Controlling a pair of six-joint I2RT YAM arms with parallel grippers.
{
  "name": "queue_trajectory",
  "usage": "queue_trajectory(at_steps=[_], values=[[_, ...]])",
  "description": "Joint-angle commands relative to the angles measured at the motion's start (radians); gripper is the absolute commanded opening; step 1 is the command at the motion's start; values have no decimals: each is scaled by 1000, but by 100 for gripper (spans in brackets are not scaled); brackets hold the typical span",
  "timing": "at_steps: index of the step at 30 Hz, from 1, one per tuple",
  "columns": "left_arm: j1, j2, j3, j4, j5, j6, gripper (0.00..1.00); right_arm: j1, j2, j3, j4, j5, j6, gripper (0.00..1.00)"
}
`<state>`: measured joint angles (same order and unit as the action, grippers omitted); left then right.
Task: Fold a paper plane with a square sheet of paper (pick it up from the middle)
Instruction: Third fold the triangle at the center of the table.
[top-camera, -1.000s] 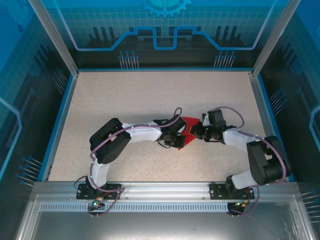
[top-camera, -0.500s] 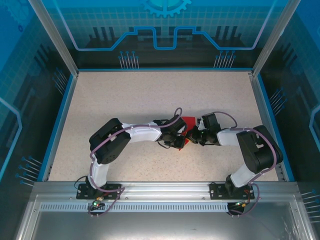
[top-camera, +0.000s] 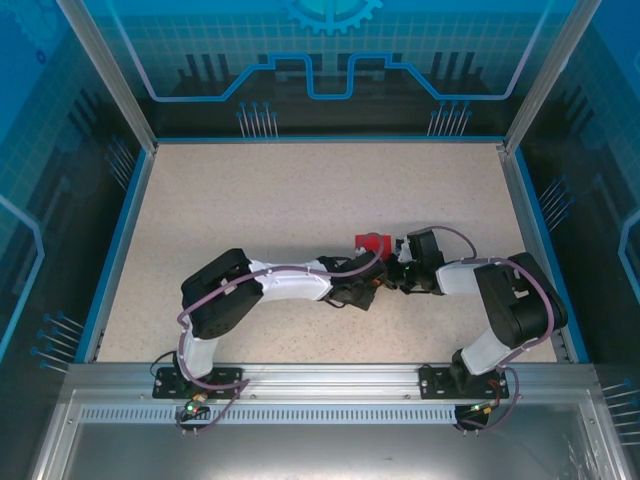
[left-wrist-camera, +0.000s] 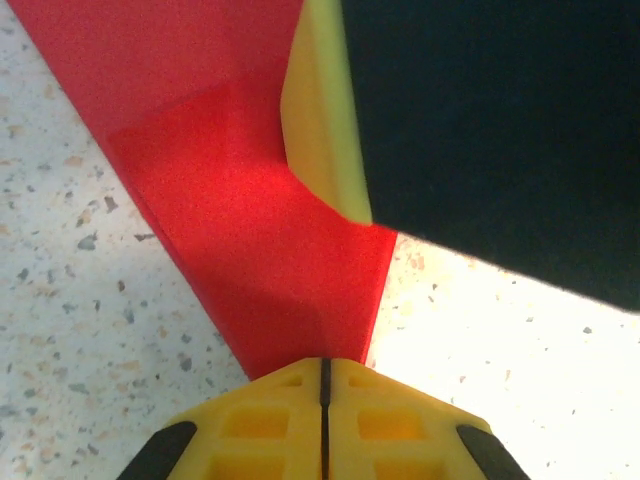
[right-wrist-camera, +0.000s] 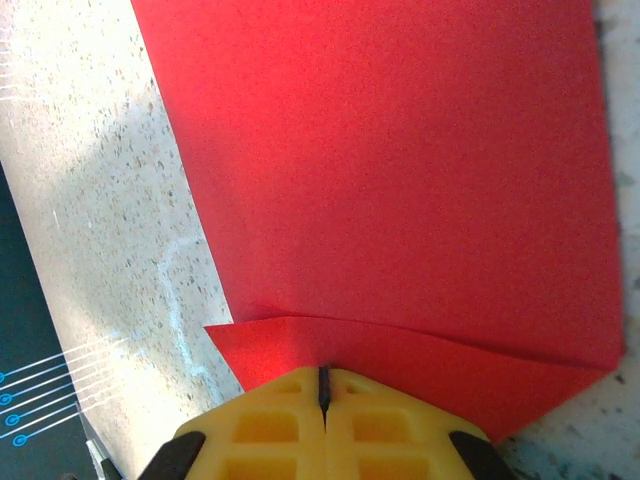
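The square sheet of paper (top-camera: 372, 243) is bright red and folded over on itself near the middle of the table, between my two grippers. In the left wrist view the red paper (left-wrist-camera: 250, 240) narrows to a tip that runs into my left gripper (left-wrist-camera: 322, 375), whose yellow jaws are shut on it. A yellow finger of the right gripper (left-wrist-camera: 320, 120) presses on the sheet just beyond. In the right wrist view a folded flap of the paper (right-wrist-camera: 400, 190) enters my right gripper (right-wrist-camera: 322, 385), also shut on it. From above, both gripper tips meet under the paper's near edge.
The speckled beige tabletop (top-camera: 300, 190) is ringed by a blue rim (top-camera: 120, 240) and transparent enclosure walls. Both arms crowd the table's centre, with their bases on the metal rail (top-camera: 330, 378) at the near edge.
The left arm has shifted only slightly. The right gripper shifted left. The visible red patch shrank from a wide triangle to a small bunched piece.
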<state>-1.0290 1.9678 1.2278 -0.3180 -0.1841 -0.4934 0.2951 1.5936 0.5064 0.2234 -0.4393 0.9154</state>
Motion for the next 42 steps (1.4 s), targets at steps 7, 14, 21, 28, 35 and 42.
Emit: queue_trajectory(at_steps=[7, 14, 21, 28, 35, 42], values=[[-92, -10, -116, -337, -20, -22, 8, -51, 49, -56, -84, 135, -38, 0], [-92, -62, -134, -341, -9, -44, 8, -51, 34, -58, -82, 114, -52, 0], [-34, -218, -88, -273, 84, -33, 10, -51, 5, -52, -89, 64, -69, 0], [31, -194, 25, -180, 157, 31, 12, -53, -100, -21, -135, 3, -71, 4], [85, -121, 59, -46, 234, 38, 12, -99, -256, -1, -255, -24, -111, 16], [99, -56, 100, -1, 302, 51, 13, -162, -298, 17, -383, -39, -196, 29]])
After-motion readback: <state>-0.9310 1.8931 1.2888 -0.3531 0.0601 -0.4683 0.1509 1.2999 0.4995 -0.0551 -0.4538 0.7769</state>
